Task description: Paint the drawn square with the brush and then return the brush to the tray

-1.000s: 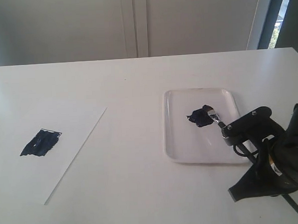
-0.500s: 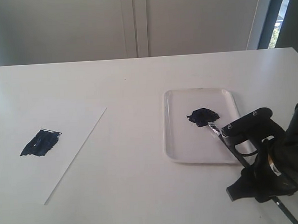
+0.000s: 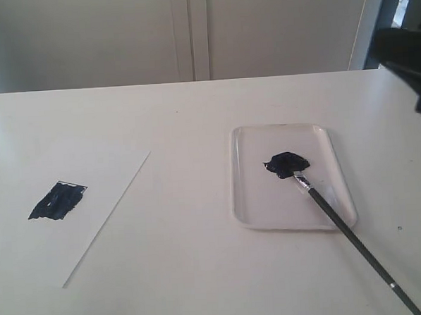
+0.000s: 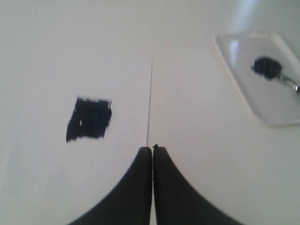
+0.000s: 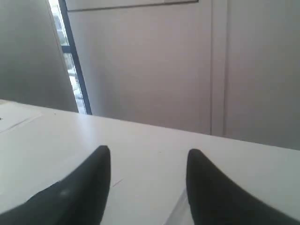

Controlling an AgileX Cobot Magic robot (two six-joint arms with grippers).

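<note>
Exterior view: one brush (image 3: 341,225), one tray (image 3: 258,197) (apparently touching).

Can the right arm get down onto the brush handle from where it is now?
Probably yes: the right pincer is open, and the brush lies bare across the tray rim.

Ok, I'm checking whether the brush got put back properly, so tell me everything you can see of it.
The brush is long and thin: black handle, silver ferrule, dark paint-coated bristles, small silver band near its tail. It lies slanted with nothing gripping it. Its bristles touch the paint blob in the tray, its handle crosses the tray's corner rim, and its tail reaches out over the table.
</note>
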